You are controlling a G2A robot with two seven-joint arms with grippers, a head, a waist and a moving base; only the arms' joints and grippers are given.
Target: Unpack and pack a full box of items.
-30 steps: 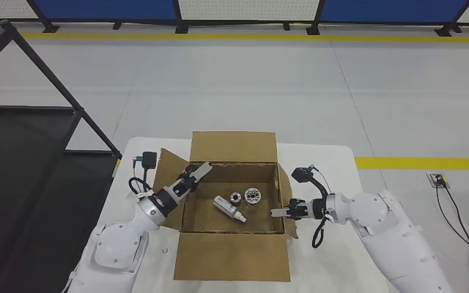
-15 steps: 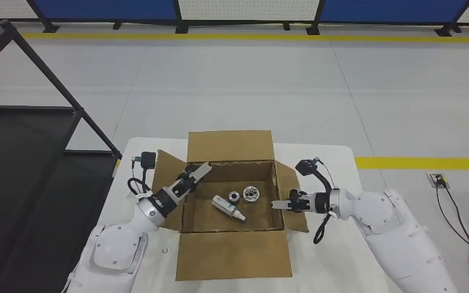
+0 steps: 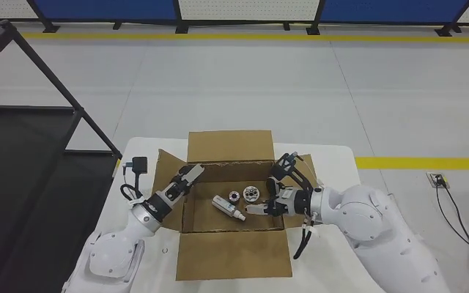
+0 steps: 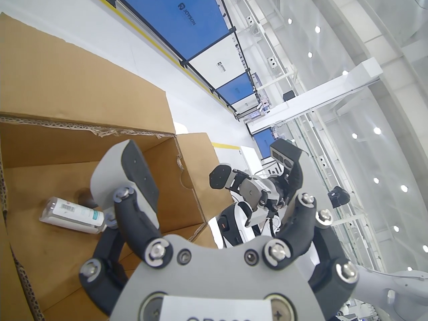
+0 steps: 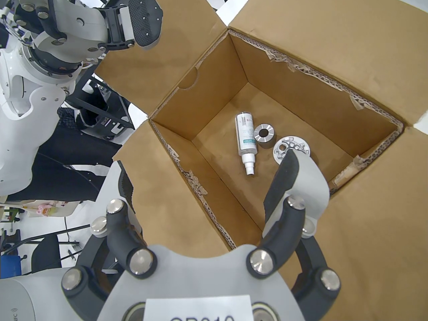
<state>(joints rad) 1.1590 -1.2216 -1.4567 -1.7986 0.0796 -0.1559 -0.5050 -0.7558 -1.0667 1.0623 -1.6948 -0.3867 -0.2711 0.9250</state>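
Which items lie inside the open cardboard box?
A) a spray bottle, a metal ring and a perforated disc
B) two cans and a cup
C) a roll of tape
A: spray bottle, metal ring and perforated disc lie together on the cardboard box floor.

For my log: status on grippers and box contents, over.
Left gripper open at the box edge. Right gripper open over the box. Bottle, metal ring, disc lie inside. Nothing blocking.

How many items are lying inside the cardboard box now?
3: a spray bottle lying mid-floor of the box, a metal ring beside it, a white disc beside the ring. Some floor by the walls may be hidden.
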